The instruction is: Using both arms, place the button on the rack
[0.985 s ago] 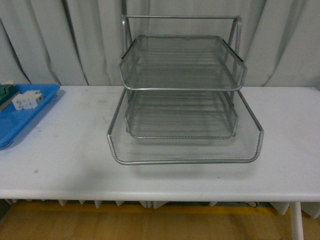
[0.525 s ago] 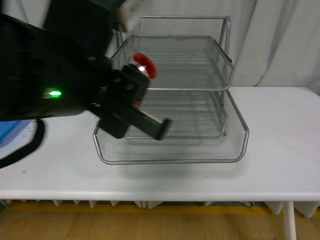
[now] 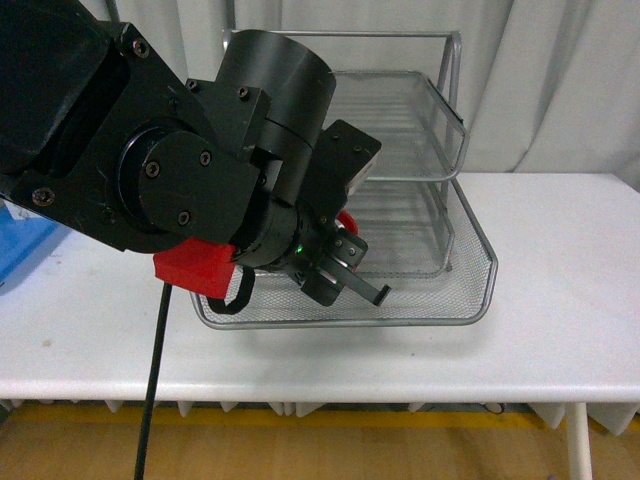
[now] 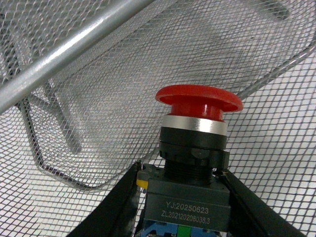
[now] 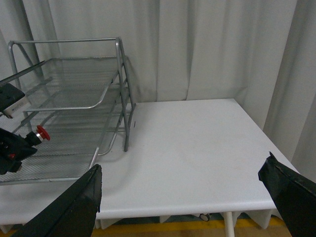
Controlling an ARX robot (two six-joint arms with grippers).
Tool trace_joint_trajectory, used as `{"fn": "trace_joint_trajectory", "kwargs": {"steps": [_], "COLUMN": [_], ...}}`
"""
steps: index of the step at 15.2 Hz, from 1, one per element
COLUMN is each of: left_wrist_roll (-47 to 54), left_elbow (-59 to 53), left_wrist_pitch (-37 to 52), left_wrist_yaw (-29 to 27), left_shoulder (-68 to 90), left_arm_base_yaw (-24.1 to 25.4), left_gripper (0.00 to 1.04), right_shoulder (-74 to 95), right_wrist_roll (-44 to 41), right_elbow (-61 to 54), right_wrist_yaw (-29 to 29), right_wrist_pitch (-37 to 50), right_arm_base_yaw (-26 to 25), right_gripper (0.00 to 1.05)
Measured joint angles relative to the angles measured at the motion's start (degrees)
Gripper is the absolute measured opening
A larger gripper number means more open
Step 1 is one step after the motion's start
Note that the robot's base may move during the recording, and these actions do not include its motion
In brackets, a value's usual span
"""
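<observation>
Holding the button [image 4: 196, 148] by its black body, the left gripper [image 4: 183, 217] is being seen clenched on it, dark fingers [image 4: 111, 210] pressing on both sides. The red mushroom cap [image 4: 199, 100] is being pointed away from the wrist toward the mesh of the rack [image 3: 458, 125]. A silver ring [image 4: 195, 124] is sitting under the cap, and a printed code is being shown on the body.

In the front view the button is being carried over the front part of the bottom tier [image 3: 440, 300], about midway along that tier's front rim and lower than the middle tier [image 3: 410, 230]. Whether button and mesh are touching cannot be told.

The rack is being carried by the white worktop [image 3: 570, 300], at its middle toward the back edge, in front of a pale curtain [image 3: 560, 80]. The rack's left half is being covered in the front view by the big black left arm [image 3: 150, 160], with a red part [image 3: 195, 272] under it and a black cable [image 3: 150, 400] hanging past the worktop's front edge. A bit of a blue tray [image 3: 15, 250] is being glimpsed at the worktop's left edge.

The right gripper [image 5: 182, 197] is being held released, its fingers spread wide with nothing between them, out by the worktop's front edge and well apart from the rack.
</observation>
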Motion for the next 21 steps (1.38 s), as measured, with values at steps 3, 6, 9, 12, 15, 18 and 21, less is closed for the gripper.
{"fn": "trace_joint_trajectory", "kwargs": {"steps": [3, 6, 9, 12, 15, 18, 21], "left_wrist_roll": [-2.14, -5.51, -11.82, -14.8, -15.26, -15.47, -15.45], "left_elbow": [-2.73, -16.11, -31.06, -46.77, -56.43, -60.67, -64.13], "left_wrist_pitch": [2.54, 11.41, 41.38, 54.97, 51.19, 46.95, 40.13], "left_wrist_yaw": [0.7, 4.5, -10.03, -10.54, -4.02, -0.46, 2.86], "left_shoulder": [-3.3, -17.09, -20.63, -30.71, -40.87, -51.95, -61.55], "left_arm_base_yaw": [0.07, -0.28, 1.03, 8.79, 13.88, 18.21, 21.18], "left_gripper": [0.77, 0.98, 0.8, 0.44, 0.04, 0.02, 0.02], "right_shoulder": [0.0, 0.0, 0.0, 0.0, 0.0, 0.0, 0.0], "right_wrist_roll": [-0.02, 0.0, -0.02, 0.0, 0.0, 0.0, 0.0], "right_elbow": [0.0, 0.0, 0.0, 0.0, 0.0, 0.0, 0.0], "right_wrist_yaw": [-0.02, -0.02, -0.28, -0.04, -0.07, -0.07, -0.07], "right_wrist_pitch": [0.0, 0.0, 0.13, -0.02, -0.02, 0.0, -0.02], "right_arm_base_yaw": [0.0, 0.0, 0.0, 0.0, 0.0, 0.0, 0.0], "right_gripper": [0.98, 0.98, 0.98, 0.98, 0.98, 0.98, 0.98]}}
